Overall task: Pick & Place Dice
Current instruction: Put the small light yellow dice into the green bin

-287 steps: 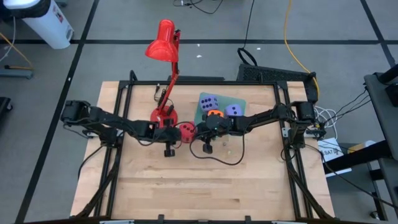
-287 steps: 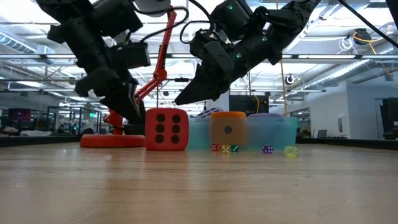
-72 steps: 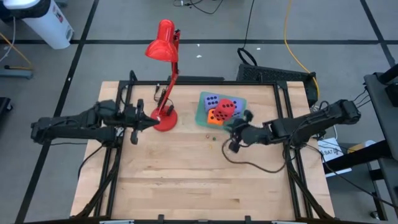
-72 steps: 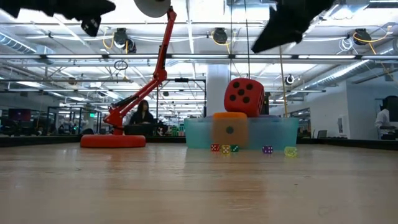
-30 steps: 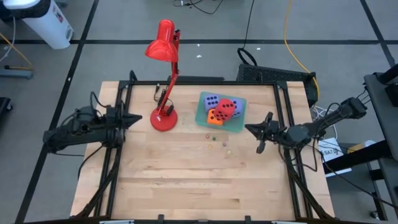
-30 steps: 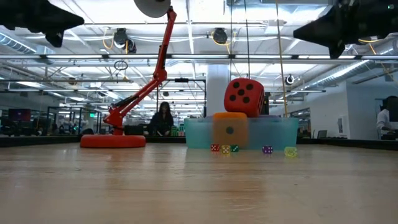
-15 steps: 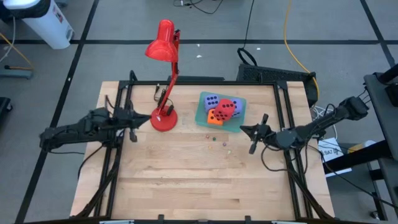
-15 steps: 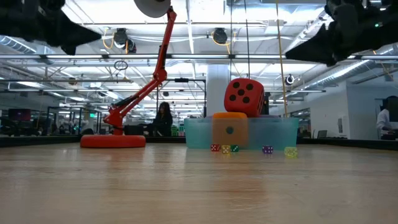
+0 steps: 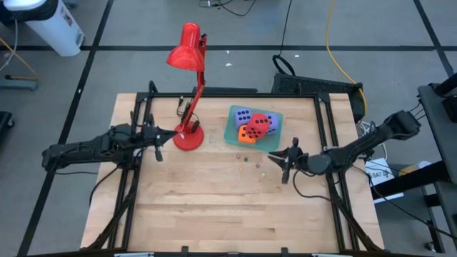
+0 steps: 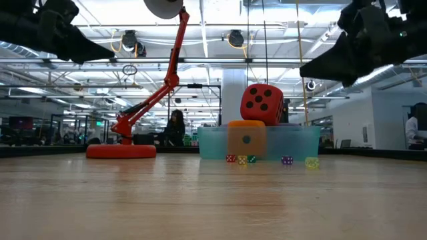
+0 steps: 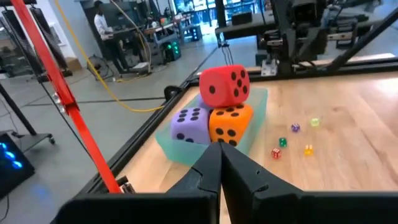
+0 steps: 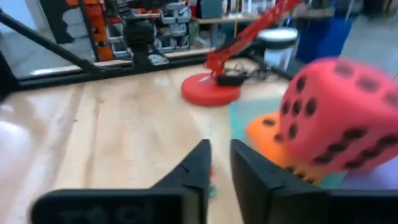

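A shallow teal tray (image 9: 277,139) holds the dice: the red die (image 9: 260,124) sits tilted on top of the orange die (image 9: 245,133) and the purple dice (image 9: 241,115). In the left wrist view I see the red die (image 11: 225,86), the orange die (image 11: 231,121) and one purple die (image 11: 189,124). My left gripper (image 9: 171,133) hangs shut just left of the lamp base (image 9: 188,138). My right gripper (image 9: 272,155) hovers near the tray's near right corner, its fingers a narrow gap apart (image 12: 217,152). Neither touches anything.
A red desk lamp (image 9: 187,43) stands left of the tray, its arm leaning toward the far edge. Several tiny coloured dice (image 9: 247,159) lie on the wood in front of the tray. A black frame (image 9: 235,93) borders the table. A person (image 10: 175,127) sits in the room behind.
My left gripper has moved toward the table's left and up, away from the lamp base. My right gripper has moved toward the table's right and a little higher, coming out to the tray's corner. The red die has moved from the table beside the lamp base onto the other dice in the tray; those dice and the tray have stayed put.
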Motion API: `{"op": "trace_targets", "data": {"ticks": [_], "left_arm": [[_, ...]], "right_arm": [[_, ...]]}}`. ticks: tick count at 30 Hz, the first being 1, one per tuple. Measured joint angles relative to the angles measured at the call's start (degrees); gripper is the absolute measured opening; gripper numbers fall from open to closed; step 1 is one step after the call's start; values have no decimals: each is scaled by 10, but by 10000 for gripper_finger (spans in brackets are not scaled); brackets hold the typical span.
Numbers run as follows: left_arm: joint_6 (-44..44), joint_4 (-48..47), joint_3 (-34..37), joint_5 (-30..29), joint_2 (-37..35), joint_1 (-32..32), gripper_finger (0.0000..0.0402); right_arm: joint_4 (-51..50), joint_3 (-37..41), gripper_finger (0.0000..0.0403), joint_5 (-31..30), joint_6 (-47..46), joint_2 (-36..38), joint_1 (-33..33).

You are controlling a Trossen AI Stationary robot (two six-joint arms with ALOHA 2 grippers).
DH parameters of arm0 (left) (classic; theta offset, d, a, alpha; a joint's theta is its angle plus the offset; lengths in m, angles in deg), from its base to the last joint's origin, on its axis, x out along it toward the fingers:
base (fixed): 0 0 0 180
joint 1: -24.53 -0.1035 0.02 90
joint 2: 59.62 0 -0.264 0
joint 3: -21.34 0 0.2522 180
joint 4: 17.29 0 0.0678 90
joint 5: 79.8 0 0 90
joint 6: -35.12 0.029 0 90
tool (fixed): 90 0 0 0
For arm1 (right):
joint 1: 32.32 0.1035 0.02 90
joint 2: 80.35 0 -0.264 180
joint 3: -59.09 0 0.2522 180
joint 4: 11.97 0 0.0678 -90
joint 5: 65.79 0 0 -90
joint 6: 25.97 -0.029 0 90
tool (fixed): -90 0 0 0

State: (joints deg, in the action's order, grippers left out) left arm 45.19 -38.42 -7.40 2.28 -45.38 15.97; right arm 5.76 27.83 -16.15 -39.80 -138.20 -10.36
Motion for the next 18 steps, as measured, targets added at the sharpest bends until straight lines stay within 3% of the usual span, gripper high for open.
{"op": "trace_targets", "data": {"ticks": [3,8,18], "left_arm": [[-1,6,0,0,0,0,22],[-1,11,0,0,4,0,25],[-24,8,0,0,4,0,26]], "right_arm": [[0,-7,107,-1,-91,-46,7],[-1,-37,161,-18,-110,-145,32],[-3,-77,192,-17,-126,-241,85]]}}
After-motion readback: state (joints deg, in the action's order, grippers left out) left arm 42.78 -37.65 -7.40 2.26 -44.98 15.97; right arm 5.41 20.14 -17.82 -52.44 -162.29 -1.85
